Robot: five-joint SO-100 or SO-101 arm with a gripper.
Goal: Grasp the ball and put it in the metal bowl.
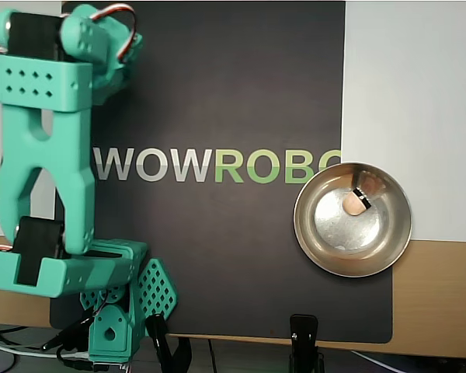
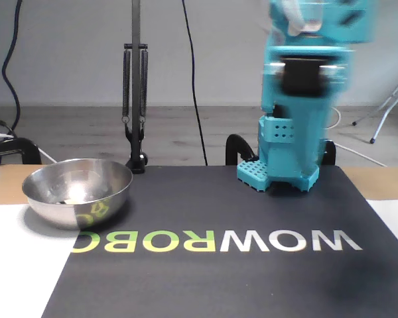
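Ball (image 1: 352, 203) lies inside the bowl (image 1: 318, 241), off-centre on its floor; task looks complete. Judged light, hard, smooth and prone to roll: any regrasp should pinch across its middle. Arm (image 1: 43, 155) stands well apart at the mat's left edge in the overhead view; jaws' state cannot be told.

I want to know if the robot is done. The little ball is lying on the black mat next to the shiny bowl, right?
Not quite. The ball is not on the black mat; it lies inside the metal bowl, as the overhead view shows. The bowl is shiny, as you said, and the arm is over at the far left of that view.
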